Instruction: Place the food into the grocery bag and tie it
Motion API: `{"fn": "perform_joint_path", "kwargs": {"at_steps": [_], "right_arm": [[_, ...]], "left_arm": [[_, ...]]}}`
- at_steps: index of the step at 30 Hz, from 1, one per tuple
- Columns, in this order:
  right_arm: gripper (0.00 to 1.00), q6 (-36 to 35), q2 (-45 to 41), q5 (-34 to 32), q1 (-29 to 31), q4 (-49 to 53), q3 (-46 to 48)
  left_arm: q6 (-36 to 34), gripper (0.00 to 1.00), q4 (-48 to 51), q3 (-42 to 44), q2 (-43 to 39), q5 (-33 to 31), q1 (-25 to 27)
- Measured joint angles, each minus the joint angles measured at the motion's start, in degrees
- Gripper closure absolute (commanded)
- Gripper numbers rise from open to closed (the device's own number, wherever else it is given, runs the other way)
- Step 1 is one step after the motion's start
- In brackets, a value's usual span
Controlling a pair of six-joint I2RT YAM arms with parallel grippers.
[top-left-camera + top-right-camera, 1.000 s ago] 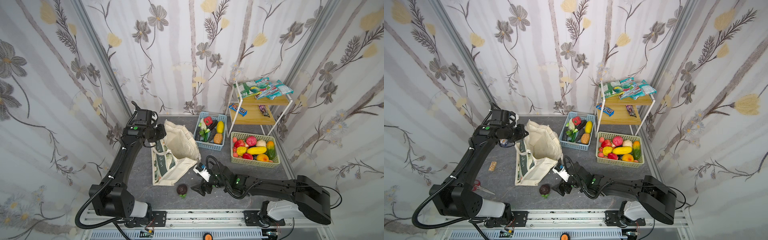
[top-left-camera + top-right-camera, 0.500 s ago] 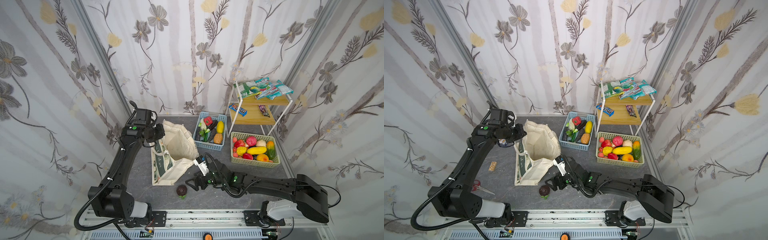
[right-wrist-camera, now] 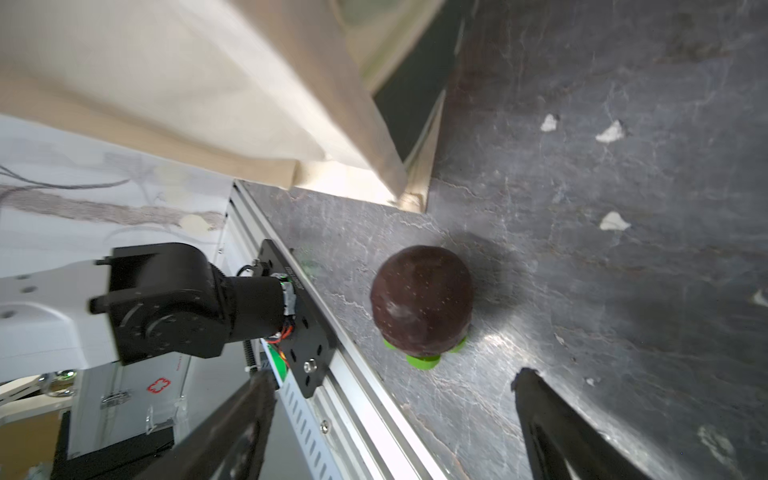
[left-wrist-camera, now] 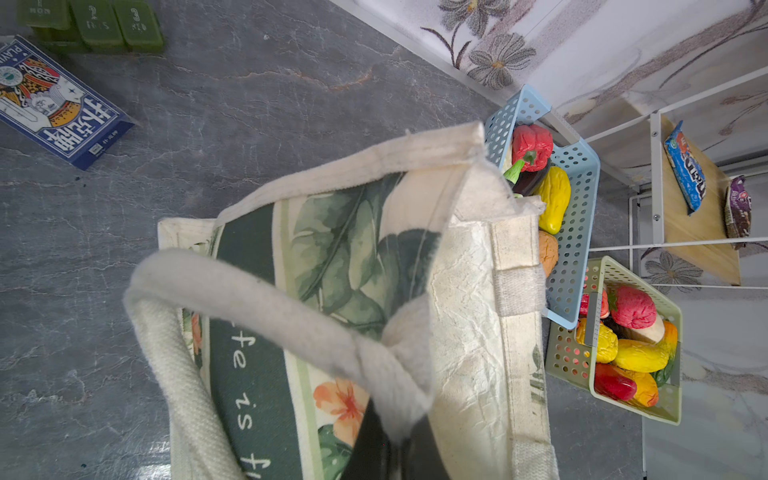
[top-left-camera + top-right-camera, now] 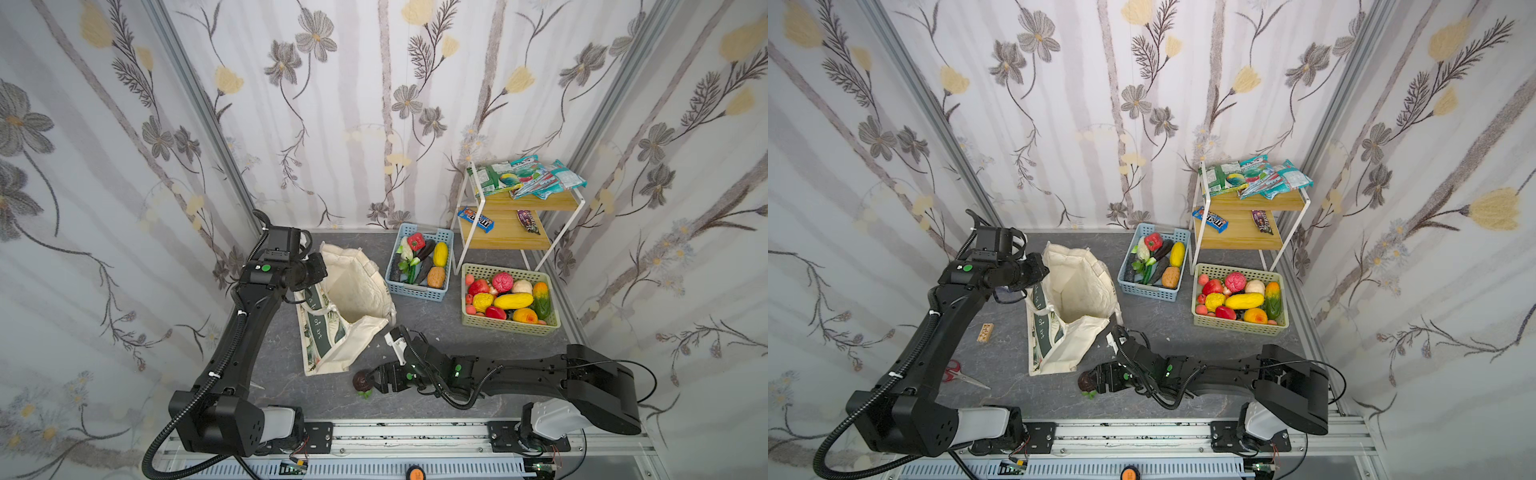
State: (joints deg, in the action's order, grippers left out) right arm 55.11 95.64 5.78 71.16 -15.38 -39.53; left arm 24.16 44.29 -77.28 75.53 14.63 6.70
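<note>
- Target: dark brown round plastic toy fruit with a bright green leaf base. It sits on the grey stone-look counter, near the bag's bottom corner but not touching it. The aluminium front rail is close by. Fruit not bagged yet.
- The right gripper is low over the counter with its jaws wide apart. The fruit is just ahead of the tips, no contact visible.
- The left gripper is clamped together on a cream loop handle of the cream canvas grocery bag with floral print and dark green band. That lifts one side, so the mouth gapes.
- Other food is in the light blue perforated basket and the pale yellow perforated basket, well apart from both grippers.
- Risk: the fruit is smooth and ball-shaped, so an off-centre bump from a fingertip would likely roll it toward the rail or against the bag.
- Risk: closing above its widest part could squirt it out.
- Risk: only one handle is held and the near wall slumps. The mouth may fold, and the fruit could catch the rim and bounce out.
</note>
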Motion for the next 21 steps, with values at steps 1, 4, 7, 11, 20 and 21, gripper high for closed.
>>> {"fn": "perform_joint_path", "kwargs": {"at_steps": [1, 4, 7, 11, 20, 21], "right_arm": [[0.11, 0.3, 1.0, -0.8, 0.5, -0.2, -0.2], [0.11, 0.8, 3.2, -3.5, 1.7, -0.2, -1.6], [0.11, 1.4, 5.2, -5.1, 2.5, -0.6, -2.9], [0.13, 1.9, 8.9, -7.8, 4.0, -0.2, -7.2], [0.15, 2.9, 14.6, -11.1, 6.0, 2.5, -12.8], [0.16, 3.0, 15.1, -11.5, 6.1, 3.1, -12.8]], "left_arm": [[0.1, 1.0, -0.3, 0.4, -0.2, 0.0, 0.0], [0.2, 1.0, -0.9, 1.0, -0.6, 0.0, 0.0], [0.2, 1.0, -1.1, 1.4, -0.9, 0.0, 0.0], [-0.2, 1.0, -1.1, 1.6, -1.0, 0.0, 0.0], [-0.9, 1.0, -0.9, 2.2, -2.3, 0.2, -0.3], [-1.0, 1.0, -0.9, 2.3, -2.5, 0.2, -0.5]]}}
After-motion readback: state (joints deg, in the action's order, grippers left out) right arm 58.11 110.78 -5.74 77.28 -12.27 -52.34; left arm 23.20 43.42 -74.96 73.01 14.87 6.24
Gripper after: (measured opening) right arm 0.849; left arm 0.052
